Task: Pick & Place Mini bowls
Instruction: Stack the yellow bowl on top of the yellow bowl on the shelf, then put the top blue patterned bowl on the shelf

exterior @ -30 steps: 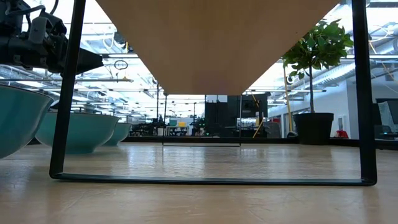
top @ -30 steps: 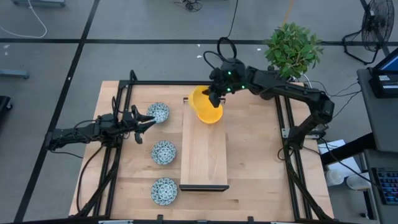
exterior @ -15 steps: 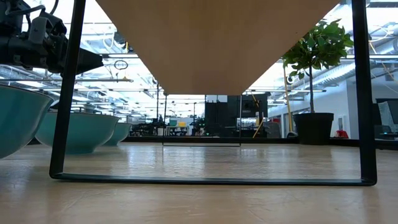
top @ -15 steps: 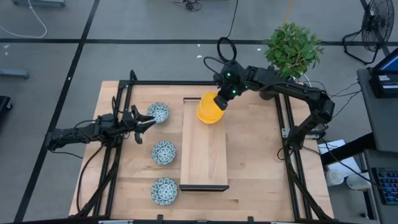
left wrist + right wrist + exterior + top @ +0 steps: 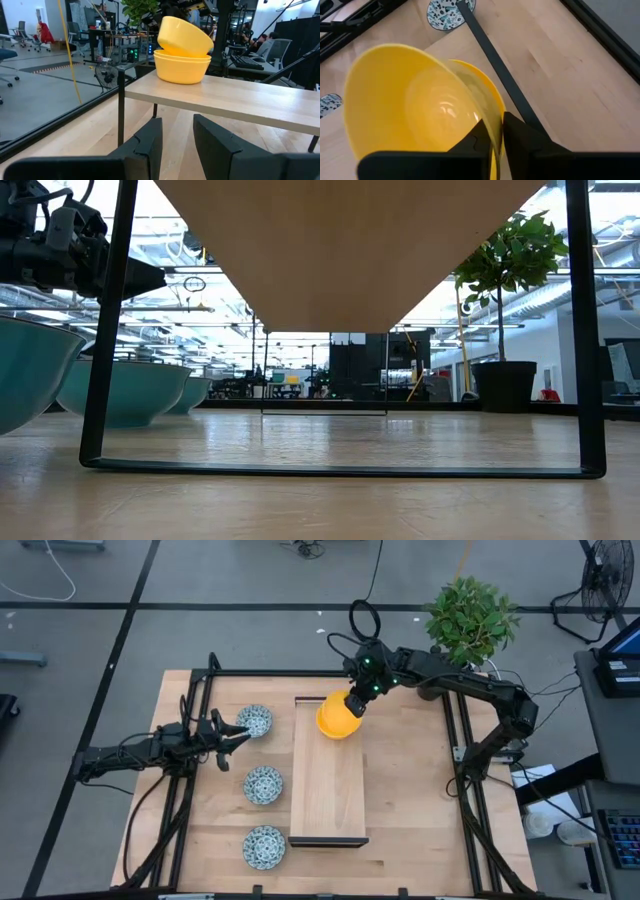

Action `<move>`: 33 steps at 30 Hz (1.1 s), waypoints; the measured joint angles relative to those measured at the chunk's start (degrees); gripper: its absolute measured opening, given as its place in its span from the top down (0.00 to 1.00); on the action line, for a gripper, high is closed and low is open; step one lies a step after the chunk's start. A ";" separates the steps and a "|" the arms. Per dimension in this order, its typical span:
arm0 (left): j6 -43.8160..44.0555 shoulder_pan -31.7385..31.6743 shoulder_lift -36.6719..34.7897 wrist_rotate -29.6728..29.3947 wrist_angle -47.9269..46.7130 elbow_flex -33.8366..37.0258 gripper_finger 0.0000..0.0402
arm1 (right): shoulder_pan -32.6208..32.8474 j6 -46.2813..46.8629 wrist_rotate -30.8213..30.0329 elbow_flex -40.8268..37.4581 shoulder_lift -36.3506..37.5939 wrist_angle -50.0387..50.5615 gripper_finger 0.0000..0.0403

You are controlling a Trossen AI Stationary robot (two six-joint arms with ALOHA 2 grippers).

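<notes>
Three plain yellow mini bowls sit at the far end of the wooden tray [image 5: 328,790]. The lower two stand nested on the tray, and the upper one [image 5: 185,35] lies tilted in them, mouth toward my right gripper [image 5: 352,704], which is shut on it. Three white mini bowls with a blue-green pattern [image 5: 254,721] [image 5: 263,784] [image 5: 264,846] stand in a row on the table left of the tray. My left gripper [image 5: 236,733] hovers open just left of the far patterned bowl. Two nested yellow rims show below the tilted bowl. My right gripper pinches the upper yellow bowl by its rim [image 5: 490,131], one finger [image 5: 475,142] inside the bowl and one [image 5: 520,137] outside. The fingers come slanting down from the far right. The bowl is tilted, and its lower side rests in the bowl beneath [image 5: 482,85].
The tray stands on thin black metal legs [image 5: 100,380] above the table; its near two thirds are bare wood. A potted plant [image 5: 470,620] stands off the table's far right corner. Black frame rails [image 5: 455,740] run along both table sides.
My right gripper has moved a little toward the near edge and down with the yellow bowl, which has tipped further over onto the bowl below it. During the last half second it has kept still.
</notes>
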State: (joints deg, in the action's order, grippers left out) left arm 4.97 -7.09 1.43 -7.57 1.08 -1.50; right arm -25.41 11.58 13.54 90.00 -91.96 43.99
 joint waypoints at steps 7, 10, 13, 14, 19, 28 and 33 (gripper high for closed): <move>0.00 0.00 0.00 -0.02 0.00 0.00 0.72 | 0.00 -0.47 0.02 0.00 0.00 -0.29 0.82; -0.02 0.00 0.02 0.00 0.02 0.00 0.72 | 0.00 -0.48 0.04 0.00 0.00 -1.98 0.76; -0.02 0.00 0.01 -0.01 0.01 0.00 0.72 | 0.00 -0.53 0.03 0.00 0.30 -4.85 0.71; -0.02 -0.02 0.01 -0.01 0.02 0.00 0.72 | 0.00 -0.78 0.03 0.00 0.52 -5.76 0.69; 0.00 0.00 0.02 -0.02 0.00 0.00 0.72 | 1.12 -1.80 0.17 -0.02 0.72 -12.22 0.65; -0.01 -0.01 0.01 0.00 0.00 0.00 0.72 | 6.03 -10.58 3.30 -0.10 2.20 -15.54 0.66; -0.01 -0.02 0.02 -0.02 0.01 0.00 0.72 | 8.88 -11.76 2.95 -1.27 5.43 -14.61 0.67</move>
State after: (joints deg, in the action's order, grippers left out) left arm 4.96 -7.11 1.45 -7.59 1.09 -1.50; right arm -16.53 -0.19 16.49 88.72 -86.54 29.38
